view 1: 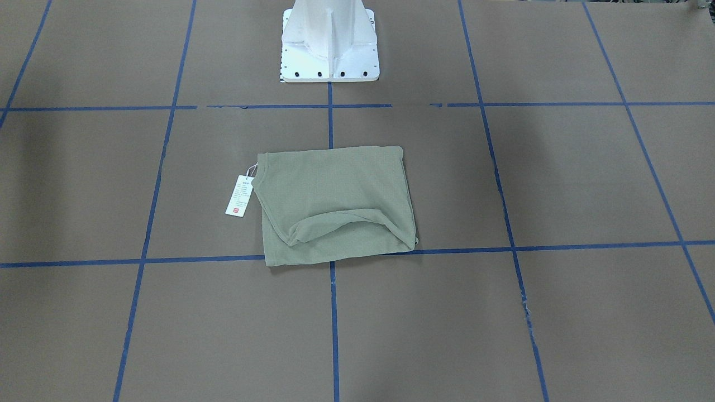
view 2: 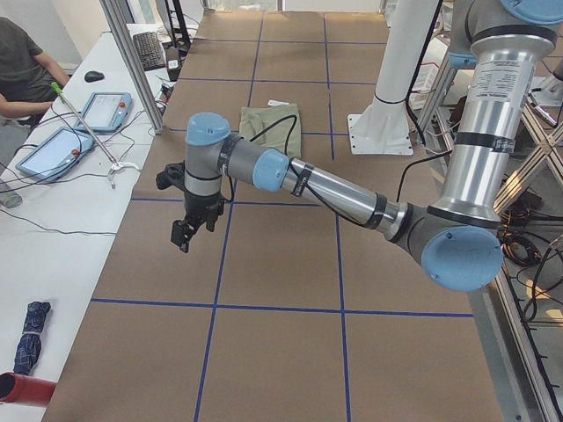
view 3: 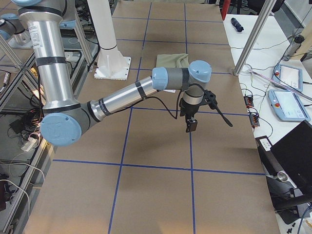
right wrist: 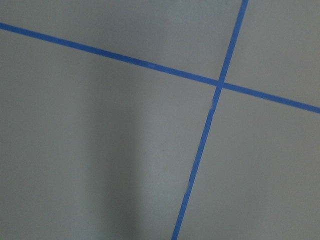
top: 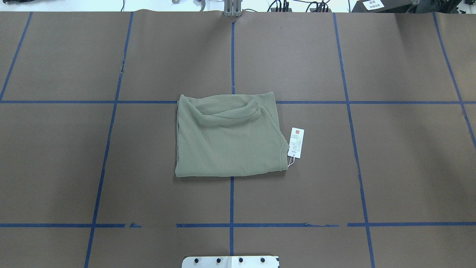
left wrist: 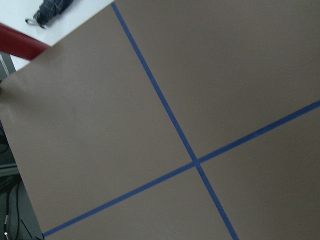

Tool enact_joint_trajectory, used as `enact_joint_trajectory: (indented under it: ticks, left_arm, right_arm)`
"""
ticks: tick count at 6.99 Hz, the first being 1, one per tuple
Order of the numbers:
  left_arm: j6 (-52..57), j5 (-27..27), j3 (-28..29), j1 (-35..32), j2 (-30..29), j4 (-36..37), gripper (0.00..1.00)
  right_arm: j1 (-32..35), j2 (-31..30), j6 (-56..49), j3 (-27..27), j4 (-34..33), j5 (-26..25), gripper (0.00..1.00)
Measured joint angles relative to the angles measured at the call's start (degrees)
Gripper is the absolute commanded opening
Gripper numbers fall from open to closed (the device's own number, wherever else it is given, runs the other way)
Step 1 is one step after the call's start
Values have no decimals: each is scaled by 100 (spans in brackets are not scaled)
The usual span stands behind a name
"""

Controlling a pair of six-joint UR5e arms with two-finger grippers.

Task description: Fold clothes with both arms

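The bench (top: 74,56) is covered with brown paper and divided into squares by blue tape lines (top: 231,201). The green shirt (top: 227,137) lies flat in the middle of it, folded into a rough rectangle, in front of the white pedestal base (view 1: 329,50) and across the centre line. One fold at its far edge is loose and makes a curved pocket. The white hang tag (top: 296,142) lies on the paper just beside the shirt, on the robot's right side, joined to it by a thin string.

Both arms are well apart from the shirt. The left arm (view 2: 334,189) reaches out toward the left end of the bench, and the left gripper (view 2: 180,242) points down above the paper. The right arm (view 3: 122,97) does the same at the right end, with the right gripper (view 3: 189,127) above a tape line. Neither gripper holds anything, and their fingers are wide apart. The right wrist view shows only paper and crossing tape.
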Motion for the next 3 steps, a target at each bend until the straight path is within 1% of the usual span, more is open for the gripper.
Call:
enact_joint_trajectory:
  ticks: [1, 2, 3]
  left_arm:
    - [-252, -70, 455, -25, 97, -513, 100]
    - [-496, -91, 1009, -25, 146, -1174, 100]
    - [-596, -115, 1329, -28, 187, -1623, 100]
  right_arm:
    - [28, -127, -37, 12, 77, 113, 100]
    - [36, -191, -26, -1, 119, 121, 100]
    - [39, -255, 45, -17, 125, 110, 100]
